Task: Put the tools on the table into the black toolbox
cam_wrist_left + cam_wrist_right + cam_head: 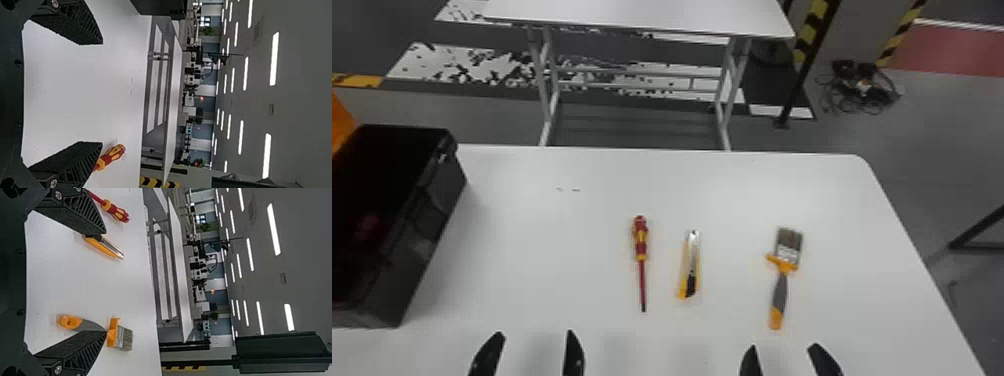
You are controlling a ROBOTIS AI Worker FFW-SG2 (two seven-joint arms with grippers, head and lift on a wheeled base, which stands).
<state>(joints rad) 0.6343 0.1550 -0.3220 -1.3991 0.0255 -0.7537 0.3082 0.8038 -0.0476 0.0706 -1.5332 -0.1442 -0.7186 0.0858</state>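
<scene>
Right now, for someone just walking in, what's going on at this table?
A robot is holding nothing: its left claw and right claw are open, over the near part of the table. The screwdriver, utility knife and paintbrush lie on it, not yet in the open black toolbox at the left.

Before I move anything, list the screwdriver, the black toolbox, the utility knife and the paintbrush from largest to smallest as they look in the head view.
1. Black toolbox, even cut off by the view's edge
2. Paintbrush
Unranked below these: screwdriver and utility knife; the screwdriver looks longer but has a thin shaft, so overall it's too close.
</scene>
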